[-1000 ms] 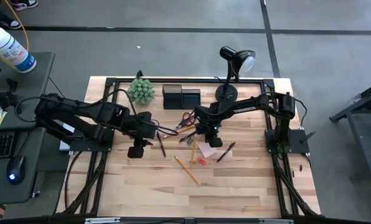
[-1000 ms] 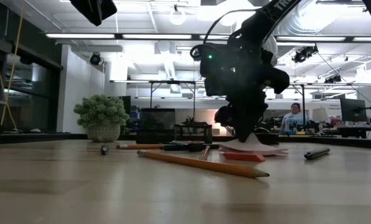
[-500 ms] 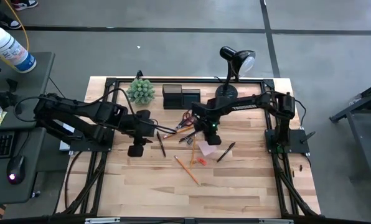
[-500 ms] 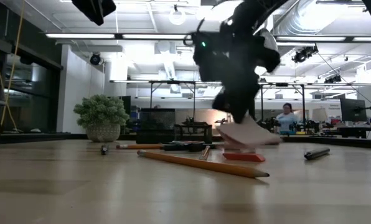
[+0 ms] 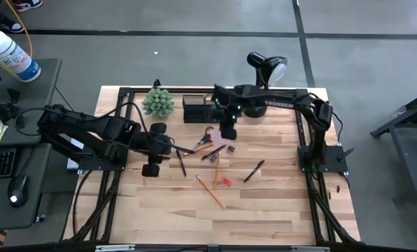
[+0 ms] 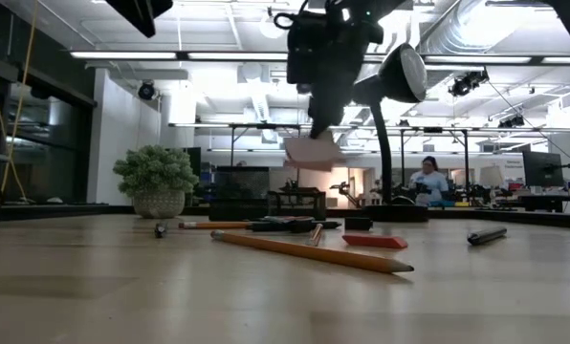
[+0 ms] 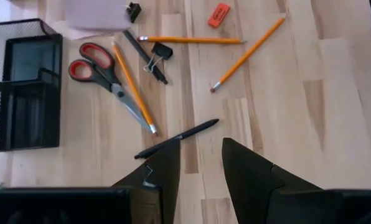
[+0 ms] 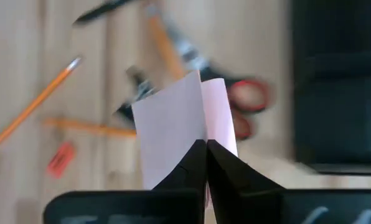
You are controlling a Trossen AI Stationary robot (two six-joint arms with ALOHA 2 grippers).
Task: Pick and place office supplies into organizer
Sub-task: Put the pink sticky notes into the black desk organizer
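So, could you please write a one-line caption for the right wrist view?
Right end effector shut on the pink sticky-note pad, carried above the scissors toward the black organizer.

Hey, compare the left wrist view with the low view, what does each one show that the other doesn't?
Only the left wrist view shows the left pincer with its fingers apart above a dark pen, plus the scissors lying flat beside the organizer.

Only the low view shows the right pincer holding the pink sticky-note pad in the air, the plant, the lamp, and a person in the room behind.

Both show the red eraser and the long pencil on the table.
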